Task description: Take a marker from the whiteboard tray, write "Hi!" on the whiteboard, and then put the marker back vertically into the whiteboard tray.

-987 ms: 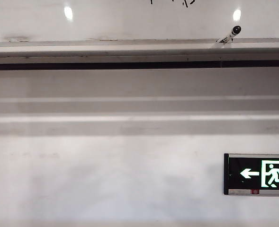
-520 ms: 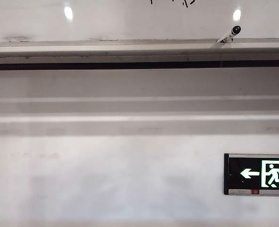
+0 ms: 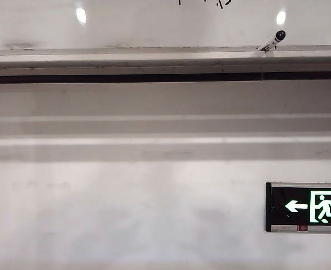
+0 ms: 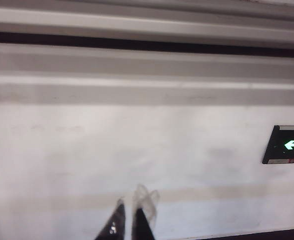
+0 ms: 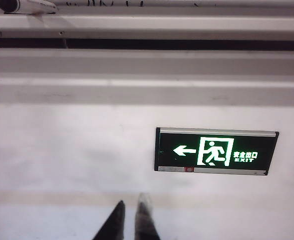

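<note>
Marker (image 3: pixel 272 41) seen leaning on whiteboard tray (image 3: pixel 126 58); left claw (image 4: pixel 128 224) and right claw (image 5: pixel 132 220), both nearly together and empty, are best parked low.

Each claw (image 4: pixel 128 227) (image 5: pixel 132 222) shows two slim, dark, tapered fingers.

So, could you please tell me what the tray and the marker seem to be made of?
Tray: probably painted or bare metal, given its long straight grey-white ledge with a dull sheen. Marker: likely plastic, with a smooth white barrel and a glossy black cap that catches a highlight.
</note>
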Controlling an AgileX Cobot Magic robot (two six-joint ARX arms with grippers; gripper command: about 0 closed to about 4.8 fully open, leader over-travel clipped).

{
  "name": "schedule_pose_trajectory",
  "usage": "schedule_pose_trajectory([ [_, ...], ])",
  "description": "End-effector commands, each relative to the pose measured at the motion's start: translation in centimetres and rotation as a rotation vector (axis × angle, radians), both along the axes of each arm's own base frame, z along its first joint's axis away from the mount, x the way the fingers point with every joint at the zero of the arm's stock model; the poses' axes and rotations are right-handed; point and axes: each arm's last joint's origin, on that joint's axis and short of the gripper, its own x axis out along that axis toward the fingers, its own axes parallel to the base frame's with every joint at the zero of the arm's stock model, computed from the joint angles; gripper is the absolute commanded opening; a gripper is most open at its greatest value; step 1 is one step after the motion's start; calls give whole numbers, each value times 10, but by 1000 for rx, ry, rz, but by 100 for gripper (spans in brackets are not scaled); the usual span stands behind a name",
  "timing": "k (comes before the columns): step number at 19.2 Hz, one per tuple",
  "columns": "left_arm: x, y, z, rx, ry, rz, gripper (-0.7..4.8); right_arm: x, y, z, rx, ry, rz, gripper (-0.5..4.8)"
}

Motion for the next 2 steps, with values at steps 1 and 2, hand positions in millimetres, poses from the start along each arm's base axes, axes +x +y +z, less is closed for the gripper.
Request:
schedule_pose_trajectory([
  [1,0,0,1,0,-12,0,26,0,0,2,5,-20,0,34],
  [2,0,0,1,0,-12,1,27,0,0,2,5,-20,0,34],
])
